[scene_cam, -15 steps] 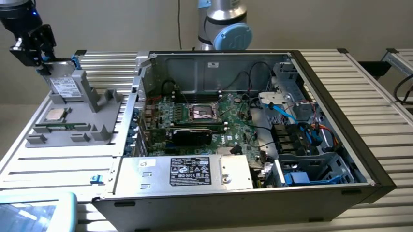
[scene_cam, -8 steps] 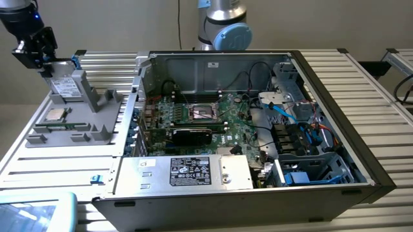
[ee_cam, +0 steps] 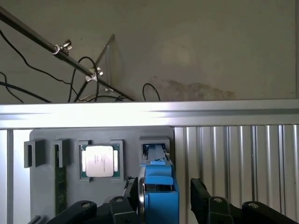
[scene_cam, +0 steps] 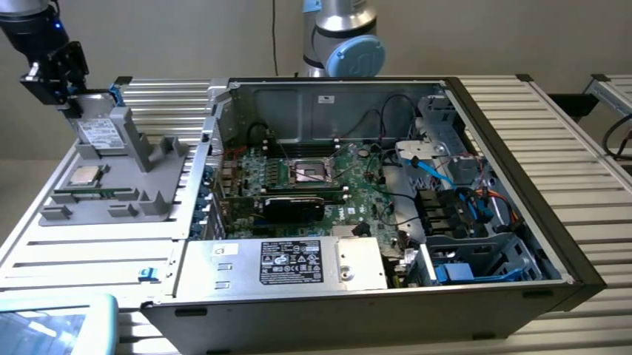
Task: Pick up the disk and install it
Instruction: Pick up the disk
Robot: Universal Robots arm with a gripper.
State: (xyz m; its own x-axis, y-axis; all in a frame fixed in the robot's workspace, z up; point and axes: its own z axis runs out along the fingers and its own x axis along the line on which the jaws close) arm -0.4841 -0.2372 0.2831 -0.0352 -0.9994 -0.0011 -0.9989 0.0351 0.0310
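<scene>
The disk (scene_cam: 99, 132), a silver-grey drive with a white label and a blue carrier edge, stands on its edge in a slot of the grey fixture (scene_cam: 150, 159) at the exterior view's left. My gripper (scene_cam: 77, 103) hangs at the disk's top end. In the wrist view the blue carrier of the disk (ee_cam: 161, 189) sits between my two black fingers (ee_cam: 202, 198). The gripper (ee_cam: 163, 196) is open, and a gap shows between the carrier and the finger on one side.
A small square CPU chip (scene_cam: 81, 175) (ee_cam: 99, 161) lies in the fixture beside the disk. The open computer case (scene_cam: 513, 148) fills the middle, with a silver power supply box (scene_cam: 286, 262) in front and blue-trimmed drive bays (scene_cam: 474, 259) at the exterior view's right.
</scene>
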